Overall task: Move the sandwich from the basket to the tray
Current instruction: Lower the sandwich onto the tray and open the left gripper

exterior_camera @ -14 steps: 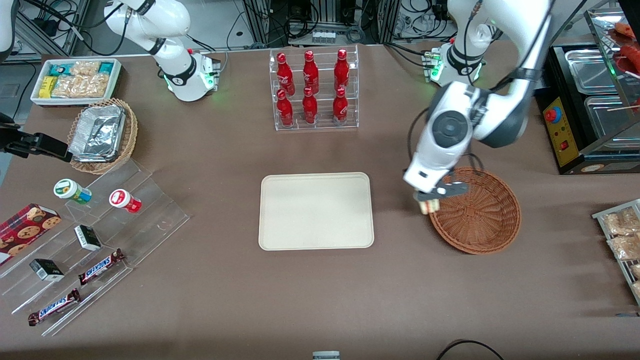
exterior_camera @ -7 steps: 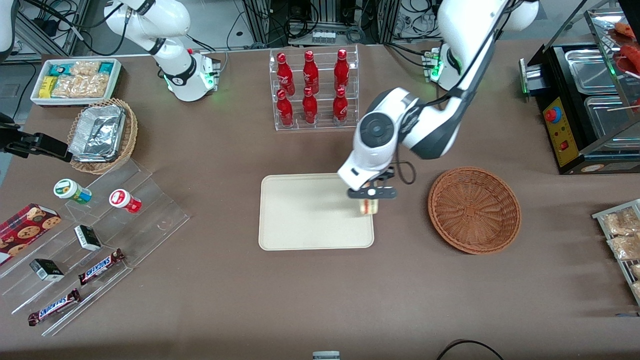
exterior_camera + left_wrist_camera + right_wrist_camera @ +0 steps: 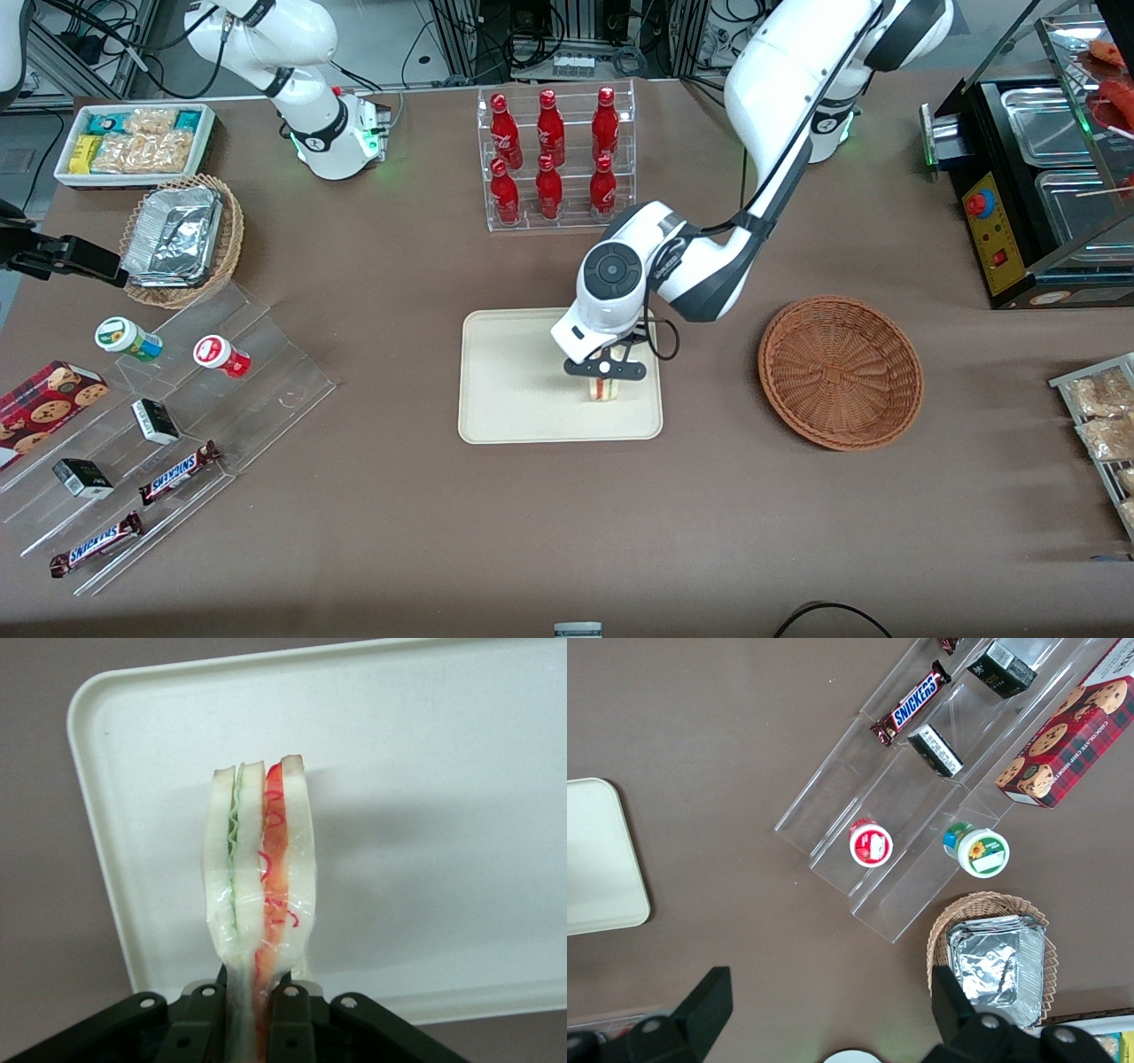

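My left gripper (image 3: pixel 606 371) is shut on the sandwich (image 3: pixel 603 389), a wrapped wedge of pale bread with green, orange and red layers. It holds it upright just above the cream tray (image 3: pixel 514 390), over the part of the tray nearest the basket. In the left wrist view the sandwich (image 3: pixel 259 877) stands up from between the black fingers (image 3: pixel 292 1028), with the tray (image 3: pixel 425 771) below it. The reddish-brown wicker basket (image 3: pixel 840 372) sits empty beside the tray, toward the working arm's end of the table.
A clear rack of red bottles (image 3: pixel 555 159) stands farther from the camera than the tray. A stepped acrylic display (image 3: pixel 177 425) with snack bars and cups and a tan basket with foil trays (image 3: pixel 182 239) lie toward the parked arm's end. A black appliance (image 3: pixel 1036 186) stands at the working arm's end.
My left gripper carried the sandwich from the basket's rim across the table to above the tray, and it now sits lower over the tray. The basket is left empty.
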Action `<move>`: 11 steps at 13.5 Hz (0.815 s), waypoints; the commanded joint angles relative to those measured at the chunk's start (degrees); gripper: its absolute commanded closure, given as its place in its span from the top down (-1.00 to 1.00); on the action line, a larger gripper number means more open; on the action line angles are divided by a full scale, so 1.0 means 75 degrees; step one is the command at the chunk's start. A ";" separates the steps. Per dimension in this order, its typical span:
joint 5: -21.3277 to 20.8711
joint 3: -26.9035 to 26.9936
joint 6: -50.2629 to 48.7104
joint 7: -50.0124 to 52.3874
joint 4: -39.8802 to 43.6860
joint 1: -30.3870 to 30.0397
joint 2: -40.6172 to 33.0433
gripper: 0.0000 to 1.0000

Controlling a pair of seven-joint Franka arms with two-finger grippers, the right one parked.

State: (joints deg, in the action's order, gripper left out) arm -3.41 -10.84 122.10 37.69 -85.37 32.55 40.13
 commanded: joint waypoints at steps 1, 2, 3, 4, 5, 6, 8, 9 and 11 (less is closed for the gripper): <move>0.0010 0.0027 0.0172 -0.0009 0.0320 0.0066 0.0355 -1.00; 0.0010 0.0027 0.0254 -0.0021 0.0355 0.0077 0.0438 -1.00; -0.0013 0.0027 0.0394 -0.0021 0.0356 0.0089 0.0520 -1.00; -0.0025 0.0027 0.0442 -0.0021 0.0356 0.0089 0.0555 -1.00; -0.0037 0.0027 0.0443 -0.0009 0.0367 0.0089 0.0614 -1.00; -0.0037 0.0027 0.0431 0.0002 0.0414 0.0089 0.0637 -1.00; -0.0049 0.0027 0.0431 0.0003 0.0414 0.0089 0.0638 0.99; -0.0049 0.0027 0.0431 0.0026 0.0414 0.0089 0.0638 1.00; -0.0049 0.0039 0.0419 0.0038 0.0414 0.0089 0.0614 1.00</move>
State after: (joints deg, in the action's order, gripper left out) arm -3.43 -10.84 125.55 37.61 -84.21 32.64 43.64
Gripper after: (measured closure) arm 0.485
